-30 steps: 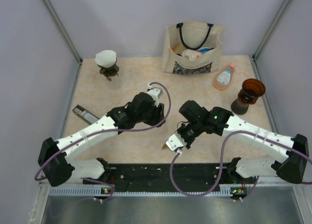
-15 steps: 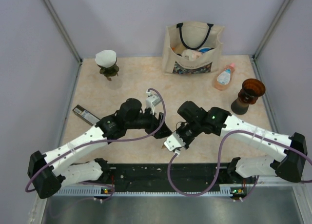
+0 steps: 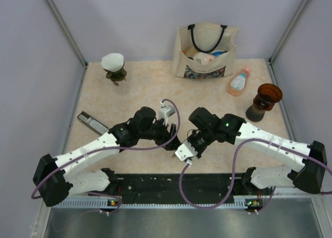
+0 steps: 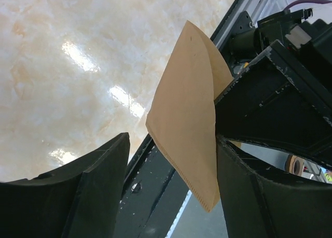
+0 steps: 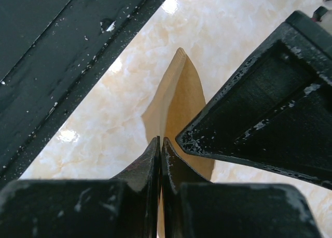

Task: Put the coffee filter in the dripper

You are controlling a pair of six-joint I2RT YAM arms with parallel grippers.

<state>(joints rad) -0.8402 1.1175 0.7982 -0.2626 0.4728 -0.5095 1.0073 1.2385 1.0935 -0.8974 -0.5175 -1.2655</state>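
A brown paper coffee filter (image 5: 179, 93) is pinched flat in my right gripper (image 5: 161, 142), which is shut on its edge and holds it above the table near the front rail (image 3: 181, 151). My left gripper (image 4: 171, 144) is open, with one finger on each side of the filter (image 4: 189, 113); the filter lies against the right-hand finger (image 4: 244, 176). In the top view the left gripper (image 3: 173, 137) meets the right gripper. An amber dripper (image 3: 268, 94) stands on a dark base at the right. Another dripper (image 3: 113, 68) at the back left holds a white filter.
A cloth tote bag (image 3: 206, 52) with items stands at the back centre. A pink bottle (image 3: 238, 82) lies beside it. A flat dark packet (image 3: 92, 122) lies at the left. The black front rail (image 3: 171, 183) runs just below the grippers.
My left arm has swung right and toward the front, bringing its open gripper around the filter. The right gripper has stayed almost still with the filter.
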